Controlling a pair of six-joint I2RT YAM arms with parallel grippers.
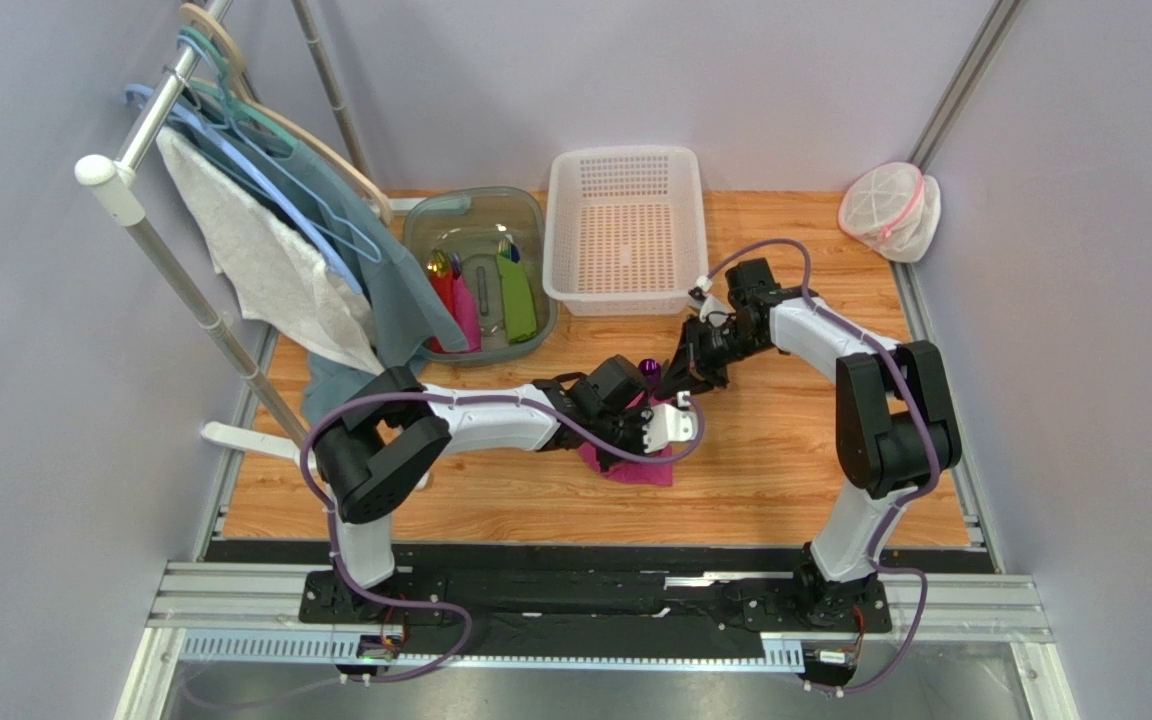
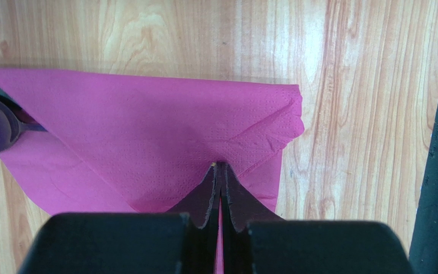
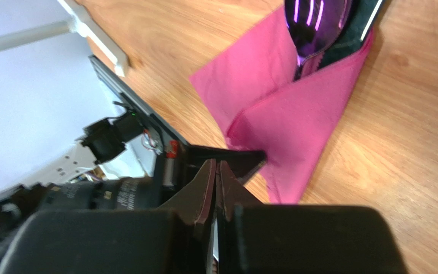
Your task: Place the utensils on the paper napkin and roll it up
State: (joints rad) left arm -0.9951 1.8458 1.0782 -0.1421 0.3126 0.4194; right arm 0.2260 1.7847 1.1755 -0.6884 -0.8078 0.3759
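Wooden tabletop (image 1: 778, 465) carries all items, with plain grey walls on three sides. Magenta-pink paper napkin (image 2: 147, 125) lies near the tabletop centre, folded over itself into a roughly triangular packet. Dark purple metal spoon (image 3: 318, 23) sits inside the fold; only its bowl protrudes at one end. Black plastic knife (image 3: 359, 28) lies just beside the spoon, also tucked under the paper, with little of it visible. Left fingers (image 2: 207, 194) are pressed together at the corner of the upper flap; creases in the paper run to their tips and a sliver of pink shows between them, so they pinch the napkin. Right fingers (image 3: 201, 197) are closed tip to tip with nothing between them, positioned beside the napkin's edge and close to the left fingers. White perforated plastic basket (image 1: 627, 153) stands at the far edge, with a translucent grey-green tub (image 1: 420, 248) holding green and pink items to its left. Metal rack of hangers with white cloth (image 1: 259, 263) occupies the far left corner
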